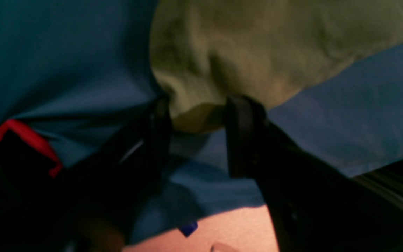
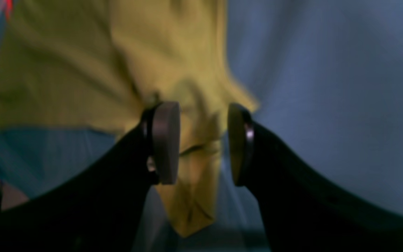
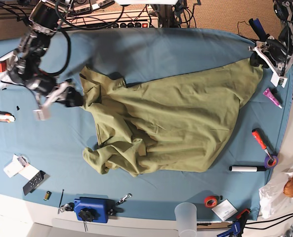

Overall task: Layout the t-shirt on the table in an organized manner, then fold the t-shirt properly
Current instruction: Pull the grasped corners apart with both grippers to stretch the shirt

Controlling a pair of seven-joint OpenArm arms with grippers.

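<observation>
Left wrist: left gripper (image 1: 198,119) part open over the shirt (image 1: 257,52) edge.
Right wrist: right gripper (image 2: 203,143) parted, cloth between, unpinched.
Base: shirt mid-table (image 3: 151,54), near-left bunched; layout unfinished, folding not begun.

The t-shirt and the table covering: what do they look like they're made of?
The t-shirt: soft matte woven or knit fabric, probably cotton; it creases and bunches into loose folds with no sheen. The table covering: smooth teal-blue cloth, also matte; it shows faint wrinkles in the left wrist view. What lies under the cloth is hidden.
</observation>
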